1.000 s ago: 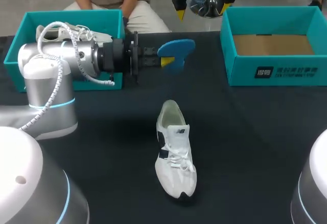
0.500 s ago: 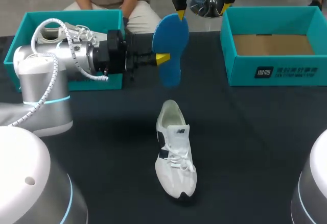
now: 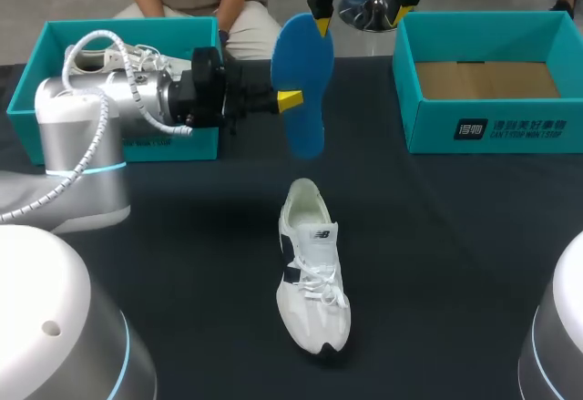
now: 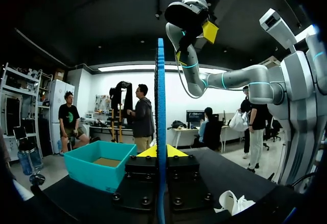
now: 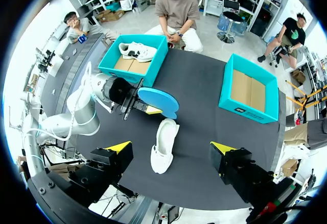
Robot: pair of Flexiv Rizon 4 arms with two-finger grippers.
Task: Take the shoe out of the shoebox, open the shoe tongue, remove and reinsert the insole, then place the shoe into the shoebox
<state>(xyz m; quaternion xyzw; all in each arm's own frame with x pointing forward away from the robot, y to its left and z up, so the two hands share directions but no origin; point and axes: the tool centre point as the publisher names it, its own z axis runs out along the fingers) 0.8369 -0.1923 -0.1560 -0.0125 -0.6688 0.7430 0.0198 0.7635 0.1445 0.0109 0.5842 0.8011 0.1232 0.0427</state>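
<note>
A white shoe (image 3: 311,263) lies on the black table, toe toward me, its opening empty. Above and behind it my left gripper (image 3: 290,101) is shut on the edge of a blue insole (image 3: 301,81), which stands upright in the air. From the left wrist view the insole (image 4: 161,106) shows edge-on between the yellow tips. My right gripper (image 3: 361,17) hangs open high over the table's far side, with nothing in it. Looking down from the right wrist, the shoe (image 5: 163,145) lies far below the open right gripper (image 5: 171,147), beside the insole (image 5: 159,101).
A teal shoebox (image 3: 127,25) at the far left holds a second white shoe (image 3: 150,56). An empty teal shoebox (image 3: 428,131) stands at the far right. A person sits just beyond the far edge, not touching the table.
My left wrist has turned, so the insole went from tilted to more upright. The shoe and the right gripper have not moved.
</note>
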